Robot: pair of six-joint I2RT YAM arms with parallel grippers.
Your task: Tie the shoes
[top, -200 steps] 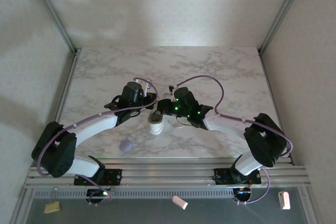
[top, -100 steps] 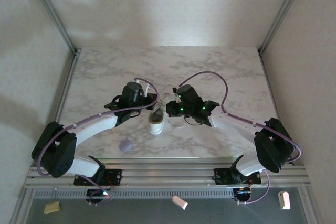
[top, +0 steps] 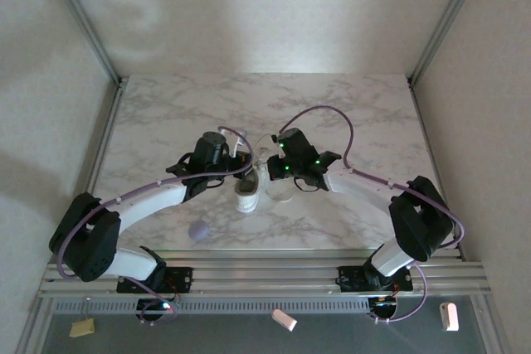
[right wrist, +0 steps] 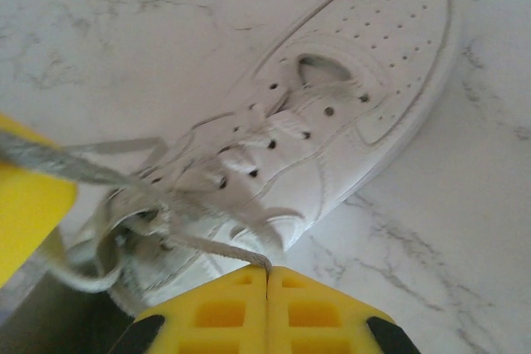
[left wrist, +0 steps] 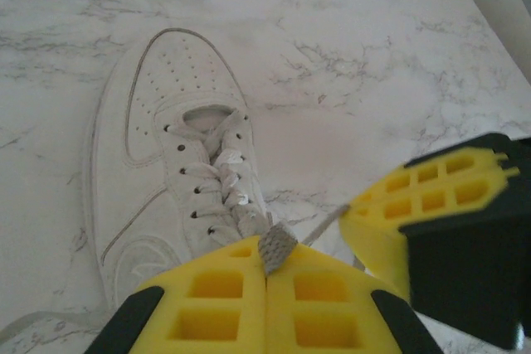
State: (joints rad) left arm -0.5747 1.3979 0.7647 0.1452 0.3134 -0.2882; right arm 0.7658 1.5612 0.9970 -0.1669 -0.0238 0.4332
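Swinging back in beside the sneaker (top: 247,194), my right arm (top: 365,192) has tucked its elbow since half a second ago; the left arm (top: 149,201) has shifted slightly and the shoe hasn't budged. The sneaker lies on the bench (top: 166,113), both tools at its collar end. The left tool (left wrist: 267,264) is clamped on a lace end (left wrist: 278,246), and the right tool (right wrist: 267,275) is clamped on the other lace (right wrist: 216,248). No knot yet, I reckon: crossing and tying remain.

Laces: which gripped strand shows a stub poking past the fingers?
The left gripper's: a grey woven stub pokes above its shut fingers. The right gripper's strand vanishes straight into the seam.
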